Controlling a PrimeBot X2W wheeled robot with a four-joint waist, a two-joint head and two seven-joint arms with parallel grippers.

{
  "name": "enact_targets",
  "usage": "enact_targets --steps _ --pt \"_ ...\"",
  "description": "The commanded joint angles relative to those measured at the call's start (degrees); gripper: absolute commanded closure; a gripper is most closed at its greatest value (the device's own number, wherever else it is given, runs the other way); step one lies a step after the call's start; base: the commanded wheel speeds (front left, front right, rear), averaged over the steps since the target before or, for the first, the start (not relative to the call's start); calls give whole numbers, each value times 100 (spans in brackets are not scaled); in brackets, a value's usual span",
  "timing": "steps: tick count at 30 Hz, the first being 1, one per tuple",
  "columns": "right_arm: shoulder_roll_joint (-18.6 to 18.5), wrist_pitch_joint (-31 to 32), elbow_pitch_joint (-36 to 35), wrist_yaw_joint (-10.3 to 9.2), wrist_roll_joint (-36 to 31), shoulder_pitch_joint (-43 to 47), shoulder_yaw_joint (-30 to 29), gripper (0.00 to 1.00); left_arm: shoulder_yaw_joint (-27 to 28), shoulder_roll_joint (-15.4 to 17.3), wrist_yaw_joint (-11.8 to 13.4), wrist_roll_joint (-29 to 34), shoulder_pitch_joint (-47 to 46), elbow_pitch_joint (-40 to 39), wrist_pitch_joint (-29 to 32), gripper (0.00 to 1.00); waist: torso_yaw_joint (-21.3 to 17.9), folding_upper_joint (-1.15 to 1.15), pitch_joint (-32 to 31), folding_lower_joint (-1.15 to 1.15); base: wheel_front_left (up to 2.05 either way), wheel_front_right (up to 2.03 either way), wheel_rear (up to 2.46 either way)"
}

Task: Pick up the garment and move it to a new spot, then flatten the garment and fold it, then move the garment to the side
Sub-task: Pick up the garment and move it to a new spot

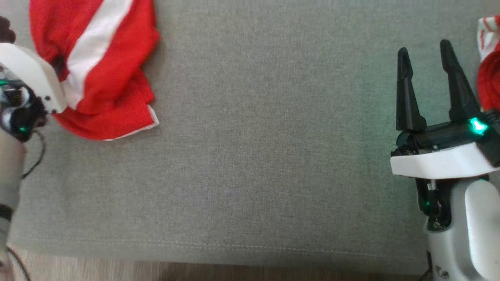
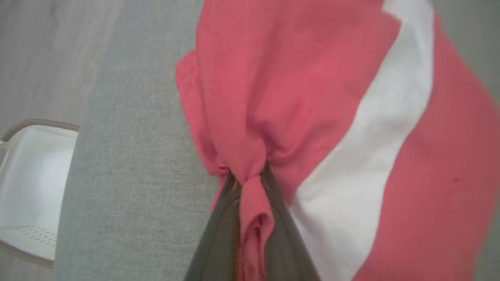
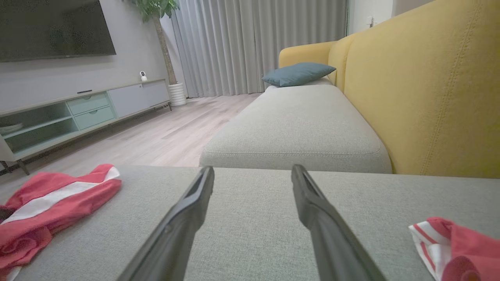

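At the left end of the grey cushion (image 1: 273, 156), the red garment (image 1: 105, 66) w/ a white stripe lies crumpled. L gripper (image 2: 248, 175) is pinched tight on a bunched red fold of it, cloth squeezed btwn the two fingers. R gripper (image 1: 424, 48) is well apart at the cushion's right side, jaws spread, nothing btwn them, just beside a 2nd red-and-white cloth (image 1: 488, 74). White basket (image 2: 31, 183) sits on the floor past the cushion edge.

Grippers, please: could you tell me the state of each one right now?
Left gripper: shut on the red-and-white garment.
Right gripper: open, holding nothing.
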Motion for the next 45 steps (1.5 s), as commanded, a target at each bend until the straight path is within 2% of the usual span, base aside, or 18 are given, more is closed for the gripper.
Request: enact_targets --steps 1,9,10,12,20,29,35,36,37,42,44,45 --pt "1 -90 -84 37 84 -52 90 0 246 169 2 -210 -164 -188 -314 100 32 0 -274 -1 0 0 0" --pt "1 -289 513 37 230 153 -44 0 285 -491 18 -645 -56 -775 -1154 100 104 0 -1108 -1 0 0 0" --pt "1 -289 513 37 230 153 -44 0 285 -491 18 -645 -56 -775 -1154 100 104 0 -1108 -1 0 0 0" --pt "1 -349 635 37 273 187 -11 0 291 -662 107 -673 28 -930 -1300 100 59 0 -1296 -1 0 0 0" --pt "1 -518 893 37 466 282 186 0 317 -1344 669 -810 595 -1714 -1724 100 -248 0 -1709 -1 0 0 0" --pt "1 -654 976 37 568 340 285 0 269 -2258 1451 -945 1233 -2414 -2492 100 -563 0 -1760 -1 0 0 0" --pt "1 -662 958 37 543 315 346 0 -322 -2404 1864 -1182 1615 -2598 -3035 100 -718 0 -1665 -1 0 0 0" --pt "1 -663 961 37 541 312 346 0 -466 -2405 1957 -1302 1666 -2658 -3126 100 -741 0 -1657 -1 0 0 0" --pt "1 -670 970 37 548 308 343 0 -794 -2407 2165 -1454 1737 -2735 -3269 100 -780 0 -1642 -1 0 0 0" --pt "1 -717 1037 37 594 298 374 0 -1563 -2408 2486 -1601 1854 -2641 -3403 99 -858 0 -1626 -1 0 0 0" --pt "1 -742 1077 37 619 294 381 0 -1779 -2409 2565 -1602 1862 -2519 -3420 0 -876 0 -1635 -1 0 0 0" --pt "1 -757 1097 37 633 294 383 0 -1864 -2409 2590 -1600 1856 -2443 -3425 0 -881 0 -1643 -1 0 0 0"
